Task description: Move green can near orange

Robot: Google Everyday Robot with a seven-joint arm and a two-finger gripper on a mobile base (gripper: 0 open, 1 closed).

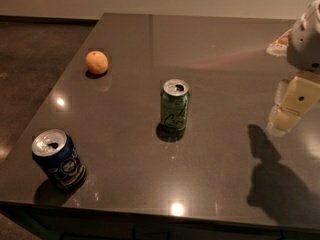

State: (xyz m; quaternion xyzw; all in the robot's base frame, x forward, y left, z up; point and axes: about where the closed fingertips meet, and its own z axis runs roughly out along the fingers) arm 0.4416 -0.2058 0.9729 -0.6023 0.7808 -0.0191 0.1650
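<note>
The green can (175, 106) stands upright near the middle of the dark table, its silver top opened. The orange (97, 62) lies on the table to the far left of the can, well apart from it. My gripper (286, 121) hangs above the table at the right edge of the view, well to the right of the green can, and touches nothing. Its shadow falls on the table below it.
A dark blue can (57, 159) with a white logo stands at the front left corner of the table (225, 54). The table's left edge runs close past the orange, with dark floor beyond. Ceiling lights glare off the tabletop.
</note>
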